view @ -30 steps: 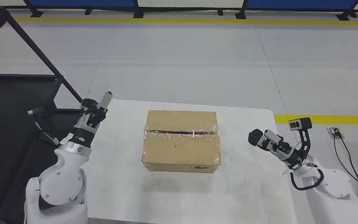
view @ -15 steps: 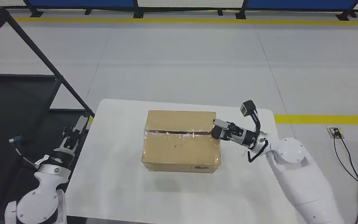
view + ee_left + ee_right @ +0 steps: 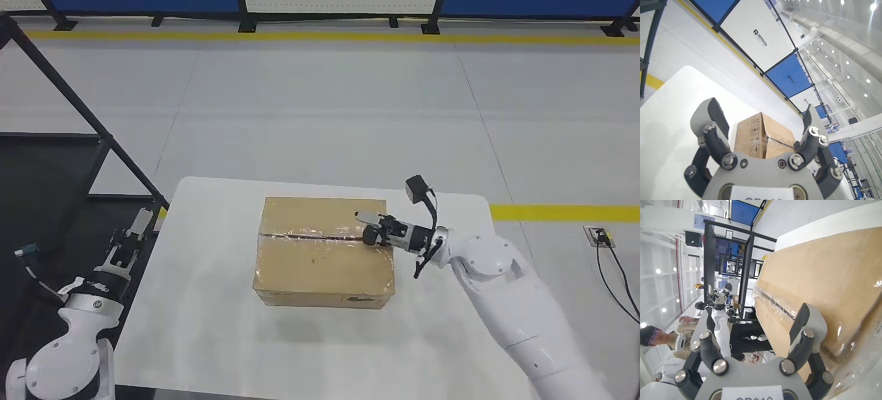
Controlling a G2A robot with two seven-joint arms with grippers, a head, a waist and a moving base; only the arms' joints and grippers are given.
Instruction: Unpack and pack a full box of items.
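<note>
The right gripper [image 3: 366, 227] has swung in from just inside the desk's [image 3: 210, 300] right edge. It now sits over the right end of the cardboard box [image 3: 322, 262], at the taped seam [image 3: 310, 236]. The left gripper [image 3: 140, 222] has drawn back from the desk's left edge, ending lower and farther out.

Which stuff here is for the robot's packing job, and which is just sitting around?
For the job:
box, closed
clear tape over its seam
table under it

Just around:
black frame beside the table
yellow floor line
</note>
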